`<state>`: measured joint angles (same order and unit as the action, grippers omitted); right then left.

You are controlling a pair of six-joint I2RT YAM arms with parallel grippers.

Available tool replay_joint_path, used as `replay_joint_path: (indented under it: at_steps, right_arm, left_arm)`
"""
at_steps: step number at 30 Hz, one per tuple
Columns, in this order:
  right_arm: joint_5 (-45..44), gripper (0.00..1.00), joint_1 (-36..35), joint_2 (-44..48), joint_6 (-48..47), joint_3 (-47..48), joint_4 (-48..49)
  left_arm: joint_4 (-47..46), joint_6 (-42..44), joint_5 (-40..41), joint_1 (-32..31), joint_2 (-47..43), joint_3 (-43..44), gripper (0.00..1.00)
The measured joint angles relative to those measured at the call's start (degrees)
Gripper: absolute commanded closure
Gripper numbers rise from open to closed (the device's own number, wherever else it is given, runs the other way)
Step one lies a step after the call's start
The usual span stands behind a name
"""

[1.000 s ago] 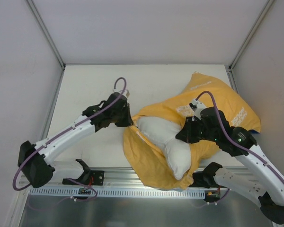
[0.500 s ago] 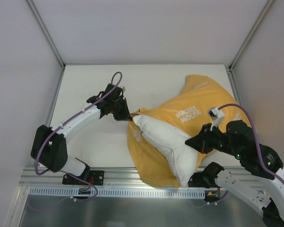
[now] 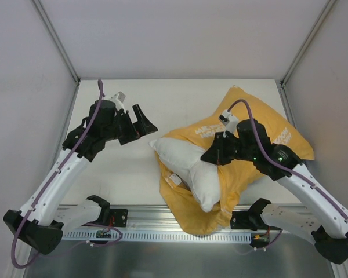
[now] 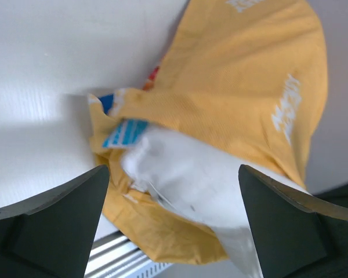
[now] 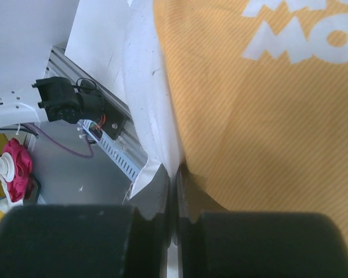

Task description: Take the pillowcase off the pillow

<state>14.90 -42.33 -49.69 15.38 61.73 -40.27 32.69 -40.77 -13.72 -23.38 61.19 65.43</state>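
The left fingers (image 4: 58, 220) are spread wide and hold nothing, hovering over the counter (image 3: 119, 174) left of the pillow (image 3: 188, 168). The right fingers (image 5: 155, 197) are pinched together on the edge of the pillowcase (image 3: 267, 124), where yellow meets white. The mustard cover lies crumpled at the counter's right side, with the white cushion poking out to the left. Its white lettering reads "MO"; the blue-striped tag (image 4: 123, 133) is unreadable.
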Motion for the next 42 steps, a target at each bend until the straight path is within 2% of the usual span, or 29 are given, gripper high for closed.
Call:
replay_joint_path:
  at_steps: [1, 7, 14, 21, 25, 26, 28, 30, 31, 32, 35, 40, 42]
  right_arm:
    - [0.5, 0.99, 0.0, -1.79, 0.02, 0.17, 1.64]
    - [2.12, 0.99, -0.09, -8.37, 0.72, 0.37, 8.87]
    - [2.36, 0.99, -1.6, -9.73, 0.9, 0.35, 11.21]
    - [2.23, 0.99, -2.08, -9.18, 0.98, 0.28, 11.34]
    - [1.73, 0.99, -2.38, -9.14, 1.01, 0.04, 11.43]
    - [1.36, 0.99, -2.67, -9.14, 1.01, -0.22, 11.43]
    - [0.31, 0.99, -3.39, -9.2, 0.94, -0.87, 11.15]
    - [-1.05, 0.96, -4.28, -9.51, 0.61, -1.05, 10.34]
    - [-2.08, 0.86, -4.85, -9.92, 0.15, -1.03, 9.68]
    - [-3.08, 0.63, -5.53, -10.6, -0.46, -0.72, 8.22]
    - [-4.83, 0.29, -6.97, -12.26, -2.43, 2.45, 2.95]
    - [-11.8, 0.24, -8.17, -13.09, -7.48, 14.62, -4.57]
    - [-15.54, 0.19, -8.15, -15.23, -8.94, 20.24, -5.95]
  left_arm:
    - [0.96, -1.25, 0.13, -1.07, -1.77, -0.02, 0.01]
    - [2.82, -11.28, 1.01, -12.02, -4.94, -3.45, 0.01]
    - [0.76, -20.59, 5.46, -13.4, -4.74, -11.91, 0.01]
    - [-12.79, -24.92, 4.57, -13.4, -2.84, -18.88, 0.01]
    - [-25.22, -27.58, 1.84, -13.4, -0.24, -23.82, 0.02]
    - [-27.98, -28.11, 1.07, -13.4, 0.79, -24.74, 0.08]
    - [-33.24, -29.38, -0.63, -13.38, 3.28, -26.1, 0.5]
    - [-37.44, -30.38, -2.6, -13.4, 5.99, -26.38, 0.98]
    - [-39.1, -30.86, -3.48, -13.4, 7.04, -26.38, 1.0]
    - [-40.28, -30.69, -4.15, -13.4, 7.74, -26.38, 1.0]
    - [-40.52, -30.38, -4.46, -13.27, 8.59, -26.38, 1.0]
    - [-40.79, -30.16, -4.42, -12.9, 8.09, -26.84, 1.0]
    - [-40.57, -29.73, -4.52, -12.9, 7.78, -26.95, 1.0]
